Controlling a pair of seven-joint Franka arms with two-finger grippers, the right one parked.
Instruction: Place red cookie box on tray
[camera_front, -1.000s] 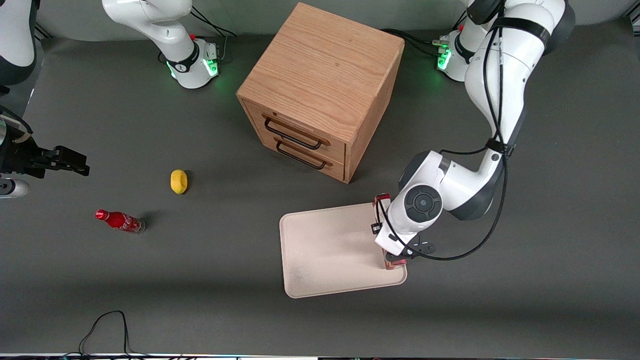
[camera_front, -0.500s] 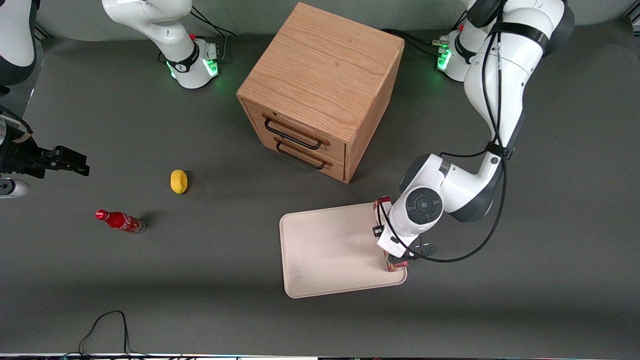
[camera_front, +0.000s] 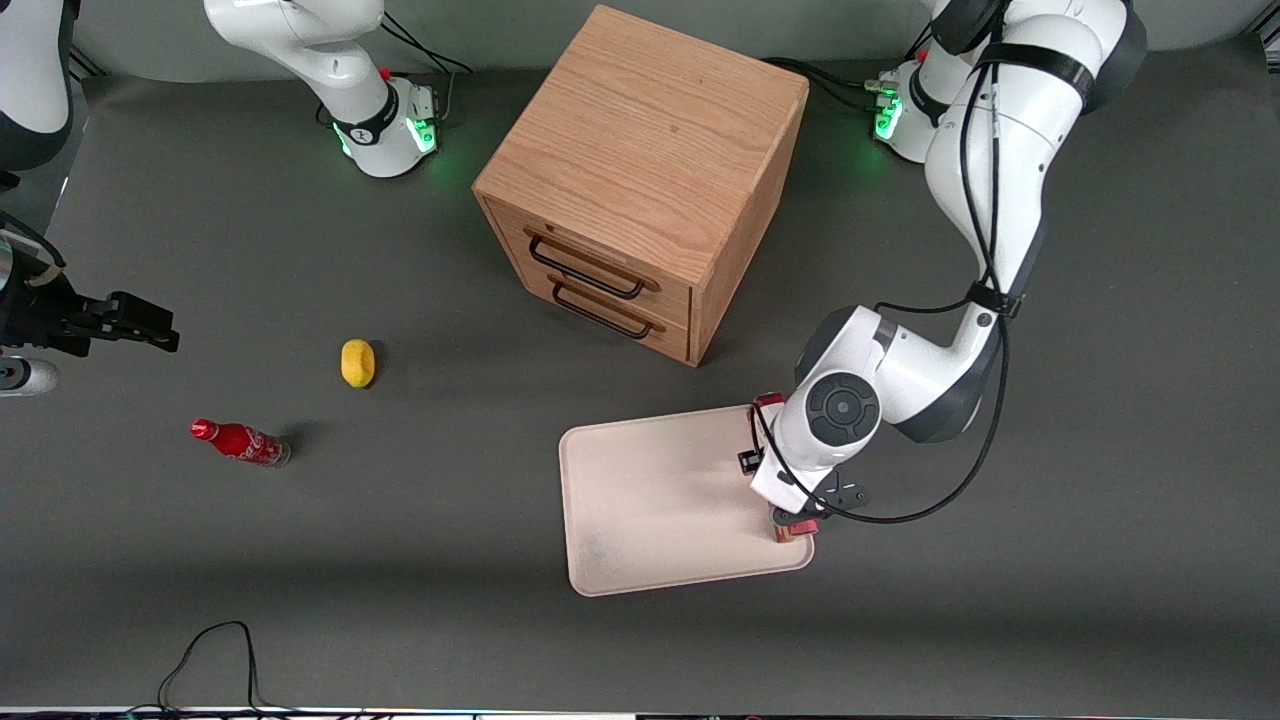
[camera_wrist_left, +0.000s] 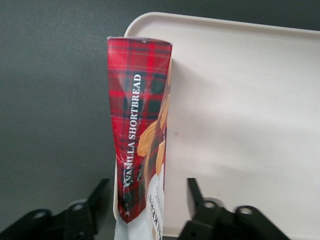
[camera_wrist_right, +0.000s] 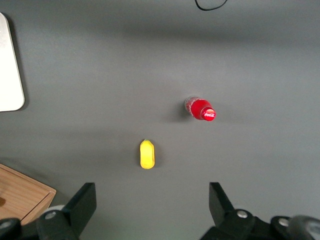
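The red cookie box (camera_wrist_left: 137, 135) stands on its narrow side along the rim of the cream tray (camera_wrist_left: 240, 100), at the tray's edge toward the working arm's end. My left gripper (camera_wrist_left: 147, 182) is open above the box. One black finger (camera_wrist_left: 97, 192) stands on each side of the box, with a gap between each finger and the carton. In the front view the wrist hides most of the box (camera_front: 767, 403). Only its red ends show at the edge of the tray (camera_front: 650, 500).
A wooden drawer cabinet (camera_front: 645, 170) stands farther from the front camera than the tray. A yellow lemon (camera_front: 357, 362) and a small red cola bottle (camera_front: 238, 442) lie toward the parked arm's end of the table.
The left gripper has opened over the box. The box stays standing at the tray's edge.
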